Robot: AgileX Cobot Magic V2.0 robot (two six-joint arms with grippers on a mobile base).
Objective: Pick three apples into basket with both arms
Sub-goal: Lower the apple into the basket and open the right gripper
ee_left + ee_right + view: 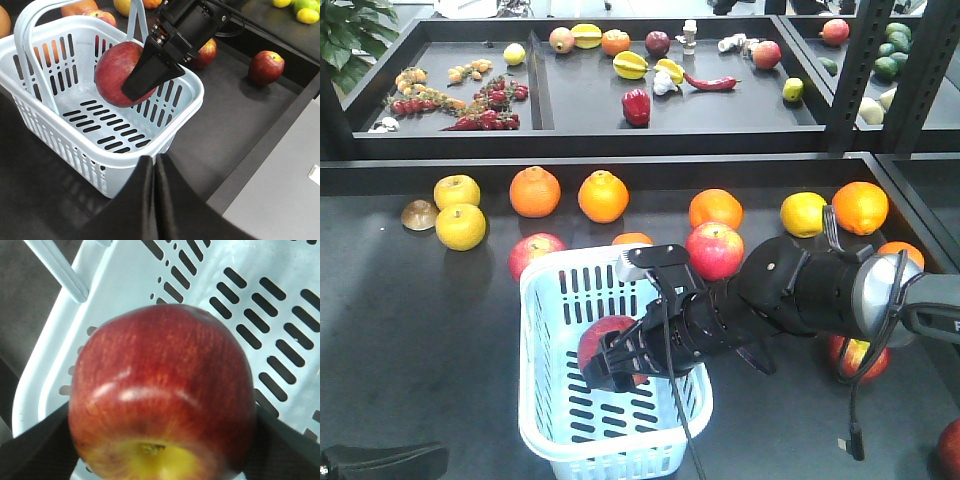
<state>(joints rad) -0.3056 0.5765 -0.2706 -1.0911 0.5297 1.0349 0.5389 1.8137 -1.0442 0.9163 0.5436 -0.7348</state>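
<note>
The right gripper (pixel 617 362) pinches one red apple (pixel 160 390) between its black fingers, inside the rim of the one basket (pixel 527 350), above its slotted floor. The left gripper (pixel 152 162) has its fingers pressed together, just outside the basket wall. Four more apples (pixel 715 250) lie on the table (pixel 400 340): at 11, 1, 3 and 4 o'clock from the basket. The one at 3 is half hidden by the right arm (pixel 800 290). At 12 o'clock lie six oranges (pixel 603 195) and three yellow fruits (pixel 460 226).
</note>
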